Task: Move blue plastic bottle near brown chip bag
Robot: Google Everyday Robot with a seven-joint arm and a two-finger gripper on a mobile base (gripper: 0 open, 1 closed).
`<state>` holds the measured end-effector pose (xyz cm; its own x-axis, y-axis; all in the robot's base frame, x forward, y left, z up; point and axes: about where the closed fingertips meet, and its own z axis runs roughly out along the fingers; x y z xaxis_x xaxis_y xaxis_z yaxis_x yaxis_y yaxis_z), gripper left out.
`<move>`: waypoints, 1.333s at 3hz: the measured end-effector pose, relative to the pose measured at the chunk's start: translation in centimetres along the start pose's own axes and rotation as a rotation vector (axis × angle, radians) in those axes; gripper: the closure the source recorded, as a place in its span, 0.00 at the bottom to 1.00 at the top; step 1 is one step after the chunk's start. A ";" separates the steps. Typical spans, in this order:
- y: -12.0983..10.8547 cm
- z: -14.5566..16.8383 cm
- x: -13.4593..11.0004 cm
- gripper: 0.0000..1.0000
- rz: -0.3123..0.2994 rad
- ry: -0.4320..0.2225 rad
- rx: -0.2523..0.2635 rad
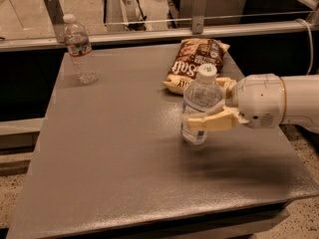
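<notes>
Fingers: the two tan fingers (212, 122) of the gripper (202, 106) are clamped across the bottle, one in front of its lower body, the other showing behind its shoulder.
Bottle in the fingers: the blue plastic bottle (199, 96) is stout and clear, with a white cap and a pale label round its middle.
Bottle's axis: its long axis is close to vertical, cap up, the top leaning slightly toward the arm's side.
Bottle's base: it sits below the fingers, at or just over the counter (109, 158); contact cannot be told, and a dark shadow spreads under it.
Just behind the fingers: the brown chip bag (194, 59) lies flat, its length running away from the fingers, its yellow end nearest them. The bottle overlaps that end in the view; touching or not cannot be told.
Arm: a white rounded wrist housing (259, 101) joins the fingers from the right. The forearm runs roughly level over the counter and off the right edge.
Far from the fingers: a slim clear bottle (79, 49) stands upright near the far left corner, well apart.
Counter: a grey, matte, finely speckled top, its front edge nearest the camera.
Room: past the counter's far edge runs a metal rail (149, 31) with two upright brackets and a thin wire strung between them, pale floor beyond. A light cord (309, 39) hangs at the far right. Speckled flooring shows at both lower corners.
</notes>
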<state>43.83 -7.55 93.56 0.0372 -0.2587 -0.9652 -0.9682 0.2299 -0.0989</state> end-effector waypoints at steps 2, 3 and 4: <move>-9.2 -6.8 2.0 1.00 0.002 0.053 0.146; -12.6 -8.3 2.2 1.00 -0.001 0.061 0.182; -14.9 -8.8 3.4 1.00 0.018 0.061 0.205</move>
<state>56.24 -20.09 93.89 -0.0010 -0.3076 -0.9515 -0.8979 0.4192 -0.1346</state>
